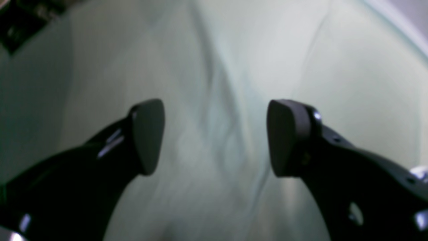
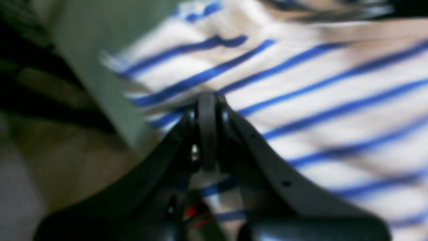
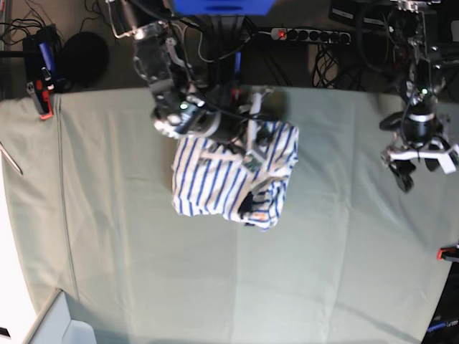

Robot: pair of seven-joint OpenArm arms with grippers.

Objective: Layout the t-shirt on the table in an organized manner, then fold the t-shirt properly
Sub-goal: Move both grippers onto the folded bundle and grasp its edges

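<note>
Base view gave me the whole room at once: a wide desk [image 3: 337, 272] draped in pale grey-green cloth, a long crease running down its left part, a red clamp [image 3: 44, 107] gripping the far left corner and another red clamp [image 3: 450, 252] at the right edge. Behind the desk the floor was a tangle of black cables, with a power strip [image 3: 308, 34] showing a lit red switch and a blue box [image 3: 222, 6] at the top.

The t-shirt [image 3: 215, 179], white with thin blue stripes, lay bunched in a rough lump on the far middle of the desk, not spread flat. The right end effector [image 3: 252, 147] sat down on its upper part, while the left end effector [image 3: 423, 159] hung well apart from it, above bare cloth near the right edge.

Right wrist view showed what the overhead could not: the right end effector [image 2: 207, 110] had its pads pressed together with striped fabric [image 2: 301, 100] pinched at the tips, and the desk edge with dim floor beyond it on the left.

Left wrist view was blurred, yet it made plain that the left end effector [image 1: 215, 137] stood with its pads wide apart, nothing between them, only wrinkled grey-green desk cloth [image 1: 351, 83] beneath.
</note>
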